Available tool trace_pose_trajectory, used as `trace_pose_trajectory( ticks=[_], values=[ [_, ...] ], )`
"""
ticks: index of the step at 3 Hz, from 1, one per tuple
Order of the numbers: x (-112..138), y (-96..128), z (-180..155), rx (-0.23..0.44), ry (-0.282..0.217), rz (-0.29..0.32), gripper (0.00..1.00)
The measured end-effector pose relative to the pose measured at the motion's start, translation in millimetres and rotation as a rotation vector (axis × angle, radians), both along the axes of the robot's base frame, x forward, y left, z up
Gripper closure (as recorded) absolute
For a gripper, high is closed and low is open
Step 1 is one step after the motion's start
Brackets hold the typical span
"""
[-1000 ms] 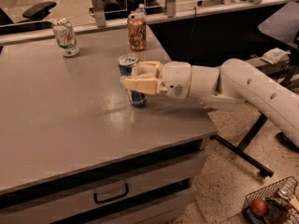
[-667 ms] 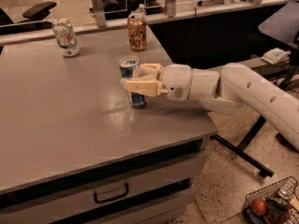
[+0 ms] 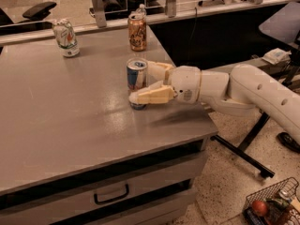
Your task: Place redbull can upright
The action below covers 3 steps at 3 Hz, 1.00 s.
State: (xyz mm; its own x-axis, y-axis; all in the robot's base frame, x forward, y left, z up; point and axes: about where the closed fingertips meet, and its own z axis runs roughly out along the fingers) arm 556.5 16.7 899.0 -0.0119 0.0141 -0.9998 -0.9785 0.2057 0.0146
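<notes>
Since 0.7 s ago the white two-finger tool (image 3: 141, 81) has spread its fingers. The near finger (image 3: 151, 95) sits lower and closer to the camera, and the can has gone from leaning to upright. The tool is now open, with nothing clamped. It is low over the right part of the table, reaching in from the right.

The slim blue-and-silver redbull can (image 3: 136, 76) stands upright on the table, silver top up, between the two fingers. The near finger crosses in front of the can's lower part, with its tip at the can's base. The far finger is just behind and to the right of the can. Can't tell whether either finger touches the can.

Behind the tool, the rounded white wrist and arm (image 3: 243, 90) run off to the right past the table edge.

The grey flat-topped table (image 3: 70, 125) has drawers on its front side. An orange-brown can (image 3: 137, 30) stands upright at the far edge, behind the redbull can and apart from it. A dented white-and-green can (image 3: 65, 37) is at far left, well apart.

A wire basket (image 3: 274, 205) sits on the floor at lower right.
</notes>
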Motion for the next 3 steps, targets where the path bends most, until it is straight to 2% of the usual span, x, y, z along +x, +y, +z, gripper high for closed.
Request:
trace_pose_trajectory(
  ticks=[1,2,3],
  values=[
    [-5,-22,0,-0.056,-0.004,-0.015,0.0],
    [-18,-63,0,-0.142,-0.003,-0.061,0.0],
    [-20,-72,0,-0.158,-0.004,-0.073,0.0]
  ],
)
